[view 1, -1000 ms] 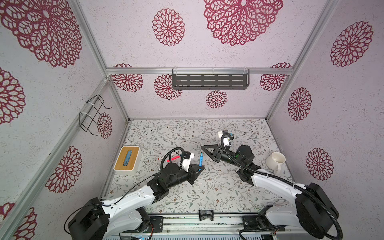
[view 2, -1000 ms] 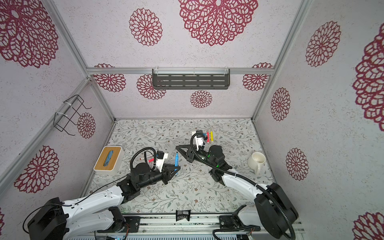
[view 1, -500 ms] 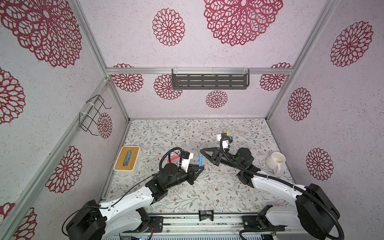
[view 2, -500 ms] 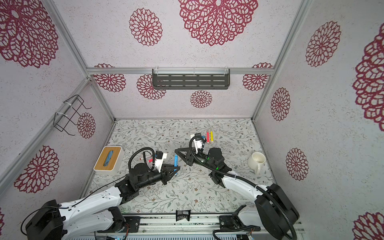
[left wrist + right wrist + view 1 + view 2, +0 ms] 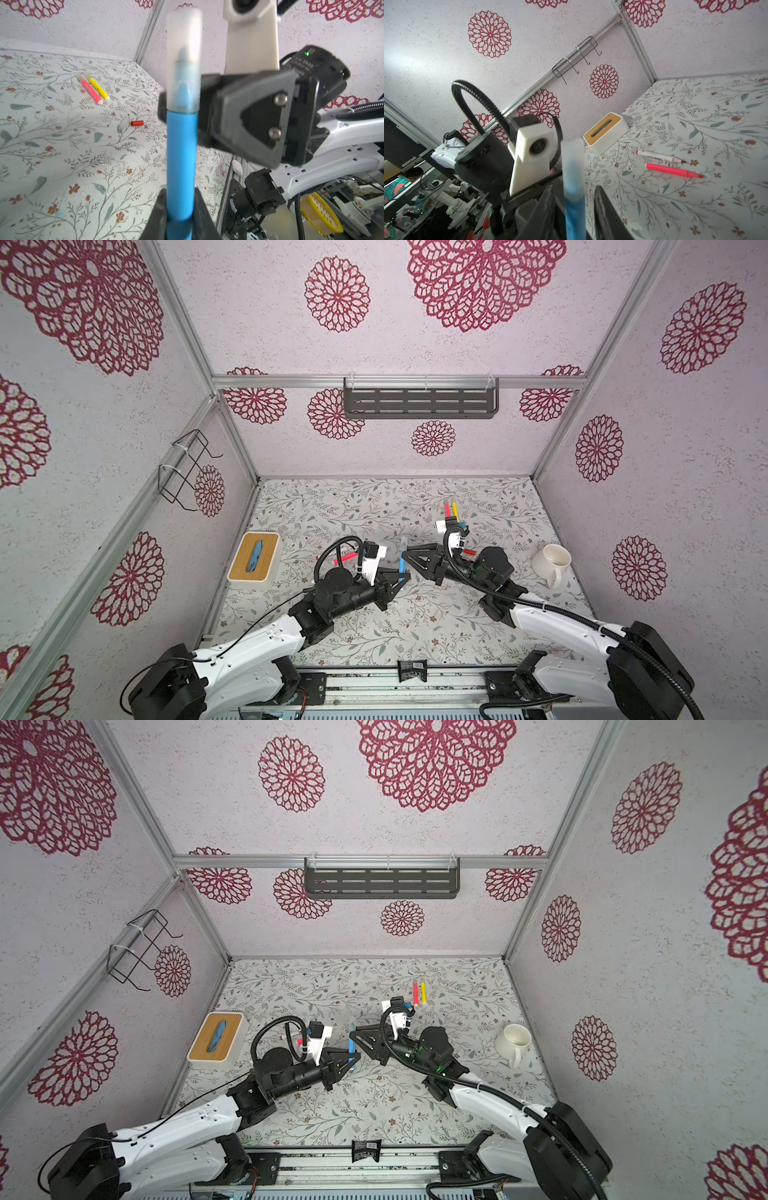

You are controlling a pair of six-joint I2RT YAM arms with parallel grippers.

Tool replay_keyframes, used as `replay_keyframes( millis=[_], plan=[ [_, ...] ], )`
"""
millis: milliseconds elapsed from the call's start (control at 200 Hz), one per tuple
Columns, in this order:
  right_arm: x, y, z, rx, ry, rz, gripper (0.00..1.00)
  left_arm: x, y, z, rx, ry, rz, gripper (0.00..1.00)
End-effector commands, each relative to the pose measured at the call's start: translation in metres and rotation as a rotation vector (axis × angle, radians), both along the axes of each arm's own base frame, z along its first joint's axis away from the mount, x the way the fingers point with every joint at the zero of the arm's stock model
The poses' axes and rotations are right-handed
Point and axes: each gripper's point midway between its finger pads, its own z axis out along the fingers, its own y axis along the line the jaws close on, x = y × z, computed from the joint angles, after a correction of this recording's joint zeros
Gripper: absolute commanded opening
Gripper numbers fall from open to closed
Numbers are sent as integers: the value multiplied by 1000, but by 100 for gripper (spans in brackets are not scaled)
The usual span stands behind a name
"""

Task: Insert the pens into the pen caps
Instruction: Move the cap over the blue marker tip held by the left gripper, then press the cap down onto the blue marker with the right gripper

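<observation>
Robotics lab, enclosed test cell. Booth walls are flat panels (image 5: 257, 302) papered with red rosettes, set in a bare aluminium frame (image 5: 291, 381). The counter (image 5: 332, 506) is skinned in floral print. Props are household stand-ins: tissue box (image 5: 254, 562), mug (image 5: 550, 562), wire rack (image 5: 187, 472), dark slotted shelf (image 5: 419, 404). Left arm (image 5: 257, 641) and right arm (image 5: 557, 620) are bolted to a rail (image 5: 457, 686) along the counter's near edge, cabling exposed. The right wrist view looks out the open side: a person (image 5: 413, 173) among benches and more white arm hardware (image 5: 446, 197).
</observation>
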Motion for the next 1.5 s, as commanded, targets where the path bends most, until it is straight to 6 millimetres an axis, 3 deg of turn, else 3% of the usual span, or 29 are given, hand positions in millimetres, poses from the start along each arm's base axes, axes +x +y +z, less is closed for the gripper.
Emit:
replay_keyframes(
  millis=[0, 90, 365, 480, 655, 1356, 1496],
  plan=[
    [-4, -13, 19, 1, -75, -53, 54, 2, 1, 21, -51, -51, 13, 0],
    [-2, -27, 30, -2, -102, -120, 65, 2, 1, 21, -50, -51, 12, 0],
    [12, -39, 64, -82, -96, -189, 66, 3, -4, 16, -27, -42, -3, 0],
    [22, -31, 64, -144, -65, -179, 62, 4, -6, 16, -24, -38, -9, 0],
    [31, -11, 61, -200, -29, -121, 47, 5, -9, 14, -17, -32, -14, 0],
    [23, 13, 48, -240, -20, -44, 37, 4, -8, 9, -9, -22, -13, 0],
    [20, 16, 43, -249, -16, -32, 18, 4, -7, 10, -5, -26, -12, 0]
  ],
)
